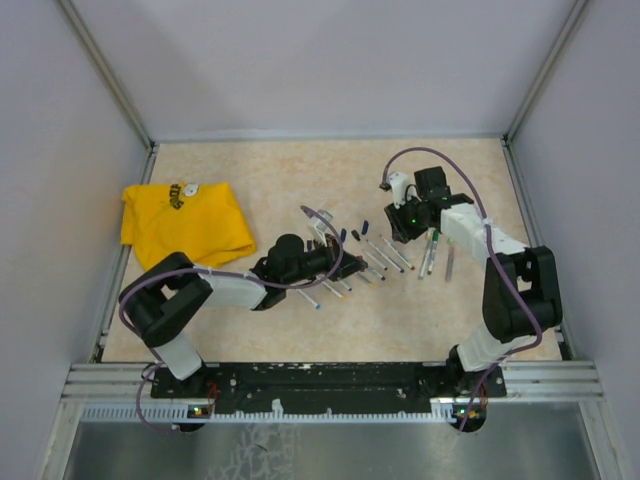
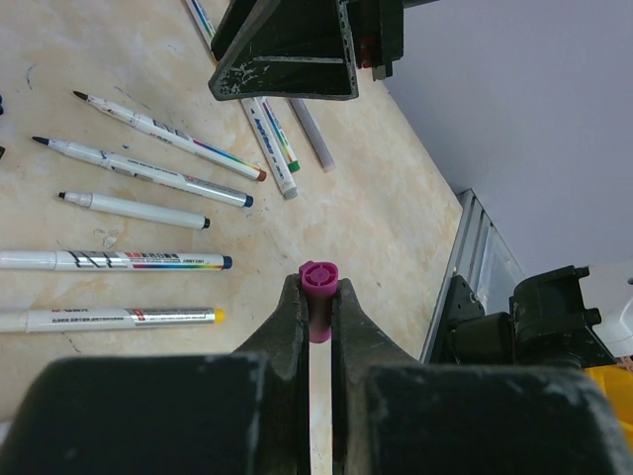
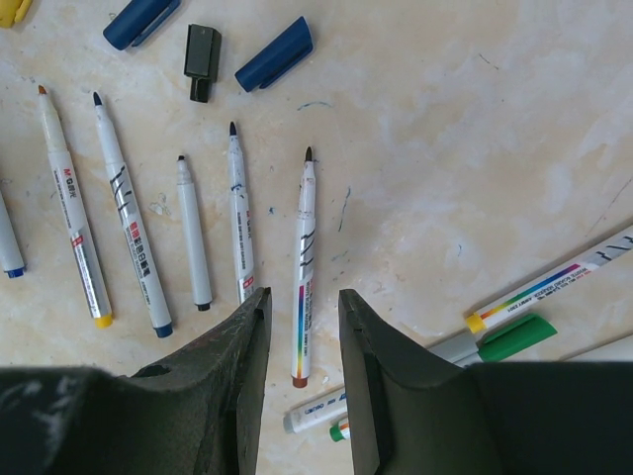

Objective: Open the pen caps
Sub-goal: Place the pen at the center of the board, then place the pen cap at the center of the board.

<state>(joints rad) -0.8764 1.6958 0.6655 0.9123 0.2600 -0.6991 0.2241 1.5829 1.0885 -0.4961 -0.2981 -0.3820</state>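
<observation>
My left gripper [image 2: 318,292] is shut on a loose magenta cap [image 2: 319,280] at the fingertips. In the top view the left gripper [image 1: 335,258] is at the row of pens mid-table. My right gripper [image 3: 304,307] is open and empty, just above an uncapped brown-ended pen [image 3: 303,267]. Loose caps lie beyond it: two blue caps [image 3: 275,54], a black cap [image 3: 201,61] and a yellow one [image 3: 10,10] at the frame edge. A green cap [image 3: 509,336] is still on a pen at the right.
Several uncapped pens [image 2: 148,170] lie side by side on the beige table. The right gripper's body [image 2: 292,49] hangs close ahead of the left one. A yellow cloth [image 1: 185,225] lies at the left. Walls enclose the table; a metal rail [image 1: 330,385] runs along the near edge.
</observation>
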